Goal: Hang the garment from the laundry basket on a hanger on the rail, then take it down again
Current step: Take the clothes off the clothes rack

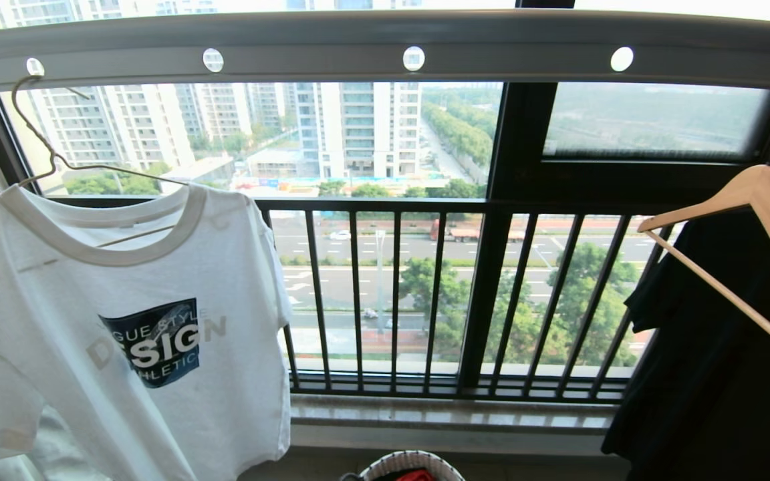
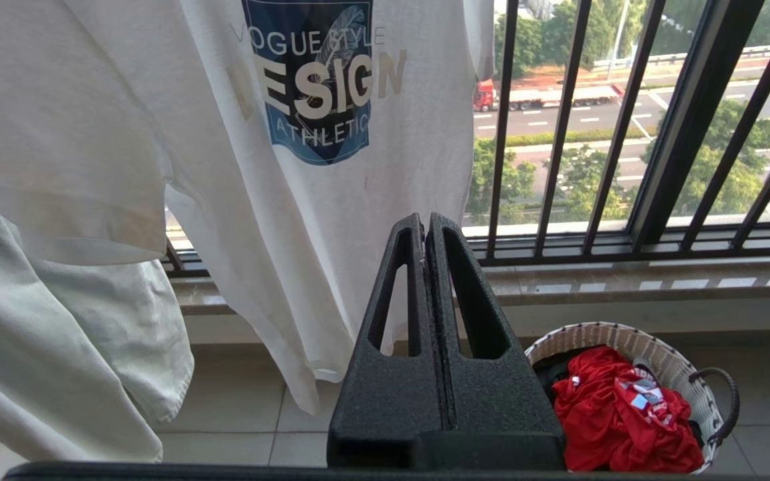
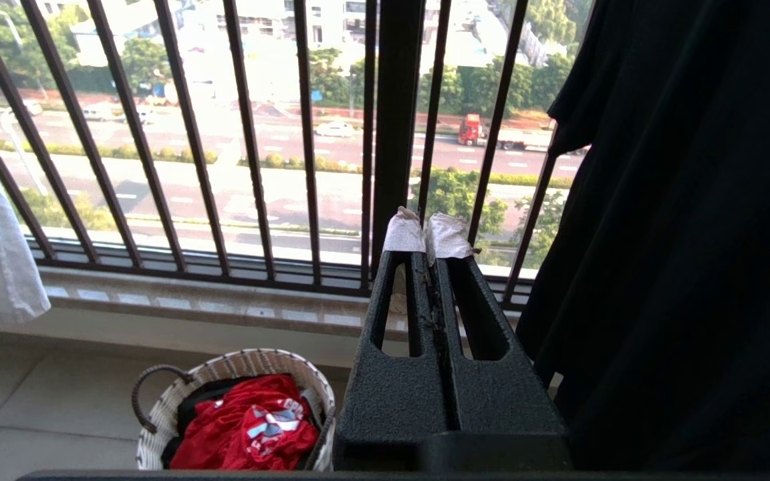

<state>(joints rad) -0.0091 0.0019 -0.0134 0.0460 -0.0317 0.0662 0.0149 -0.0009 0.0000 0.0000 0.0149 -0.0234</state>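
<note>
Head view, nearest: the white T-shirt (image 1: pixel 111 334) hangs at the left, its dark blue shield logo facing the camera, its collar over the thin grey-brown hanger (image 1: pixel 57 160).
Hanger: its long hook passes through the leftmost round hole of the grey metal rail (image 1: pixel 385 47), which spans the top of the view.
Wooden hanger (image 1: pixel 752 220): at the right, carrying a black garment (image 1: pixel 706 374).
Window railing (image 1: pixel 438 294): black bars behind everything, with a street and tower blocks beyond.
Laundry basket (image 1: pixel 412 464): only its white woven rim shows at the bottom edge, below the sill.
Arms: neither shows in the head view.

Left wrist view, nearest: the left gripper (image 2: pixel 427 224), its black fingers pressed together and holding nothing, apart from the shirt.
T-shirt: hangs ahead of the fingers, its hem low; a pale green-grey garment (image 2: pixel 57 334) hangs beside it.
Basket: on the tiled floor under the sill, holding a red garment (image 2: pixel 619 414).

Right wrist view, nearest: the right gripper (image 3: pixel 430 234), white-wrapped tips closed against each other, empty.
Black garment: just beside the fingers.
Basket: on the floor below the railing, red cloth inside.
</note>
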